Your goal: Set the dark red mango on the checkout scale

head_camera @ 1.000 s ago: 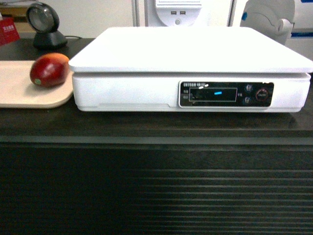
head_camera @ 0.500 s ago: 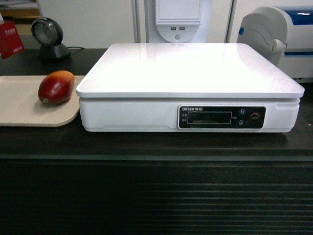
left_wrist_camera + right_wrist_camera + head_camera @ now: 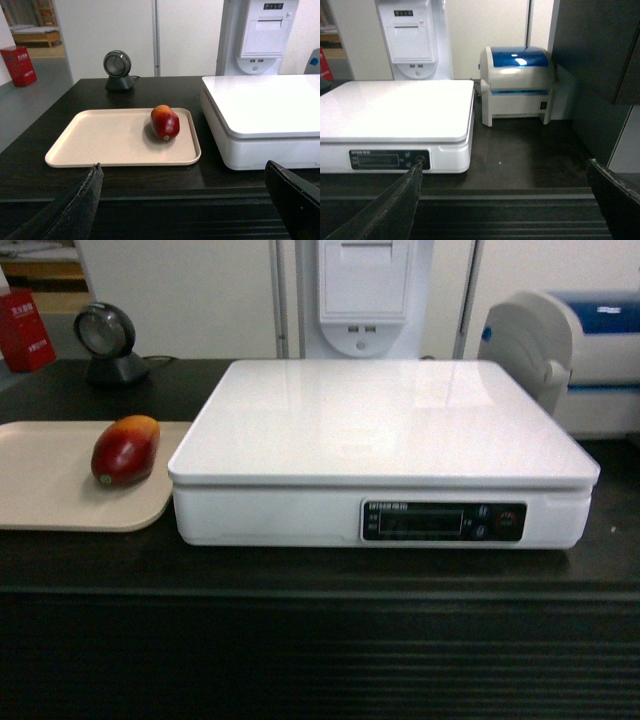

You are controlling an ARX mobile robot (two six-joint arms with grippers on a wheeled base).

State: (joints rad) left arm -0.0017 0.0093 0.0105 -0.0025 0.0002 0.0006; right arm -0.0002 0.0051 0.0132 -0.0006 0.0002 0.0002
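Note:
The dark red mango (image 3: 125,450) lies on its side on a beige tray, just left of the scale (image 3: 385,425), whose white platform is bare. Both rest on the black checkout counter (image 3: 300,575). In the left wrist view the mango (image 3: 165,123) sits beyond my left gripper (image 3: 183,164), which is open and hangs in front of the counter edge, with nothing between its fingers. My right gripper (image 3: 505,162) is open too, in front of the counter, with the scale (image 3: 395,110) ahead on its left. Neither gripper shows in the head view.
The beige tray (image 3: 60,490) lies just left of the scale, not touching it. A round black scanner (image 3: 105,340) and a red box (image 3: 25,330) stand at the back left. A white terminal (image 3: 365,300) rises behind the scale. A white-and-blue printer (image 3: 517,85) stands to the right, beside a dark panel (image 3: 600,60).
The head view has risen and tilted down, so counter, scale and mango sit lower and more of the scale's top shows. Nothing on the counter has moved.

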